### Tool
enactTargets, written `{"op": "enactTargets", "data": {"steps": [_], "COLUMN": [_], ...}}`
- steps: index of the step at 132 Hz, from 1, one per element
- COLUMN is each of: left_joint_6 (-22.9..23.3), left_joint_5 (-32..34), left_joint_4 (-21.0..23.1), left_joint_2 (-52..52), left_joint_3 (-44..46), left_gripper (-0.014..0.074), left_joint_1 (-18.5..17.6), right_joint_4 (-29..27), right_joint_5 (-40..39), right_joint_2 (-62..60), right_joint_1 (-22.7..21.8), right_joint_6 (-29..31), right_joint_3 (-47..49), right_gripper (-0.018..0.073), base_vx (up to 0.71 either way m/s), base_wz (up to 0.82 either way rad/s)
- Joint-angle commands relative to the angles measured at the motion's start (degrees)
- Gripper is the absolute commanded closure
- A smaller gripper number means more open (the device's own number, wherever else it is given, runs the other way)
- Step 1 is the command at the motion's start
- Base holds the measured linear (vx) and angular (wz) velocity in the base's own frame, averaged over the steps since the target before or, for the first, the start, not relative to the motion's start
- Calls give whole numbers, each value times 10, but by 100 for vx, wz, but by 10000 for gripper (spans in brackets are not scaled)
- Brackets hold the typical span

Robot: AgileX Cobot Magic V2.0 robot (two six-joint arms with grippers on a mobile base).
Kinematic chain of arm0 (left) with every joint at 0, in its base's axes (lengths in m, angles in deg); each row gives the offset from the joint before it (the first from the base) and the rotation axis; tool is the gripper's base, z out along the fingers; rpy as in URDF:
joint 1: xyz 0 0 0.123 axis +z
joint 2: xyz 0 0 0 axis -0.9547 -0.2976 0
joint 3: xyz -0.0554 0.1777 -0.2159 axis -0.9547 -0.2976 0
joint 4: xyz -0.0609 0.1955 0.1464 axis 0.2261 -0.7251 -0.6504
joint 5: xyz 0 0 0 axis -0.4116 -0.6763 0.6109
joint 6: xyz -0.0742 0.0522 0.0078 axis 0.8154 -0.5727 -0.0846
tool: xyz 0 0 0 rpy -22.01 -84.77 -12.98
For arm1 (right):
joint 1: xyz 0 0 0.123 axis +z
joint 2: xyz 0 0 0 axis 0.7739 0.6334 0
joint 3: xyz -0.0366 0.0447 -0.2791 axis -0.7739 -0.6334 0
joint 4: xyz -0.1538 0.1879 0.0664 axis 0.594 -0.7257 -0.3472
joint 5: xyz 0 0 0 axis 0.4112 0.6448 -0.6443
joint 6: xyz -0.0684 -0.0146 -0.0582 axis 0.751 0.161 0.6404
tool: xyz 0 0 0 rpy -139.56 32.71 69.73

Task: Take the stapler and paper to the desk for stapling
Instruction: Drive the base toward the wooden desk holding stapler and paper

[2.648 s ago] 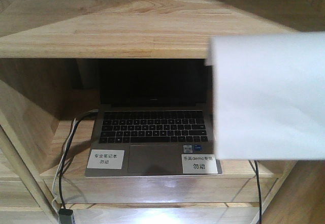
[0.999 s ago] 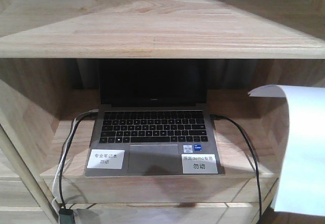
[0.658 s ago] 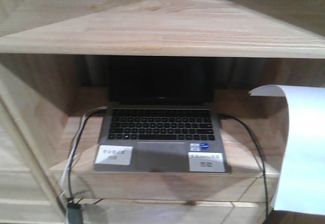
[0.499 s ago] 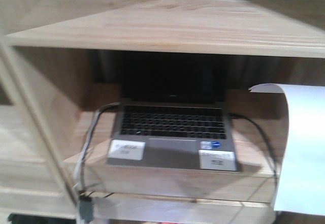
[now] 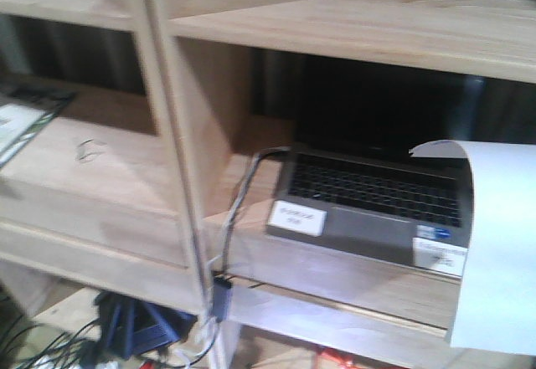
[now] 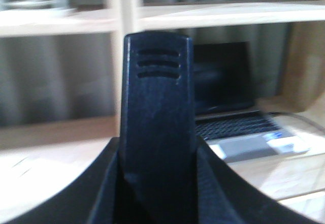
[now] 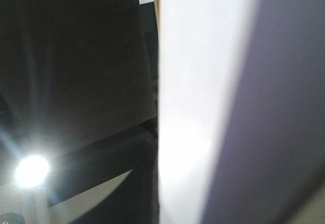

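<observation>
**Sheet in the right claw, desk not in sight**

The step in hand looks like the carry from the shelf (image 5: 352, 30) to the desk, which no view shows. The paper (image 5: 502, 243) hangs in the air at the right edge of the front view, in front of the right corner of the laptop (image 5: 368, 193). The right claw (image 7: 152, 56) appears clamped on it. Its own camera sees the sheet close up, filling the right half of the picture.

A firm pinch and a slow, even swing should stop the limp sheet flapping, creasing or catching the shelf edge. At the desk I would set the bottom edge down first, then lay the rest flat.

The sheet's long axis runs close to upright. Its top edge curls over and points left, toward the laptop, and its bottom edge hangs low in the frame.

For the left claw (image 6: 157, 148) I cannot tell whether it is together or gripping. A black bar (image 6: 157, 82) with three slots stands upright before its camera (perhaps the stapler, perhaps its own fingers), so I cannot place the stapler.
</observation>
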Motion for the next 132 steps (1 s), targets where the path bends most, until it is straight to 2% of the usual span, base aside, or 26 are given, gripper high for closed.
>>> {"op": "enactTargets", "data": {"steps": [1,132], "left_joint_6": [0,0], "left_joint_5": [70,70], "left_joint_4": [-2,-2], "left_joint_2": [-9,-9], "left_joint_3": [17,17], "left_gripper": [603,603], "left_joint_1": [-3,-3], "right_joint_4": [3,3], "right_joint_5": [-18,-20], "right_joint_2": [7,7], "right_joint_1": [-4,-4], "right_joint_6": [2,2], "right_joint_3": [14,14], "right_gripper": [561,561], "base_vx": [-12,-14], "base_wz": [46,57]}}
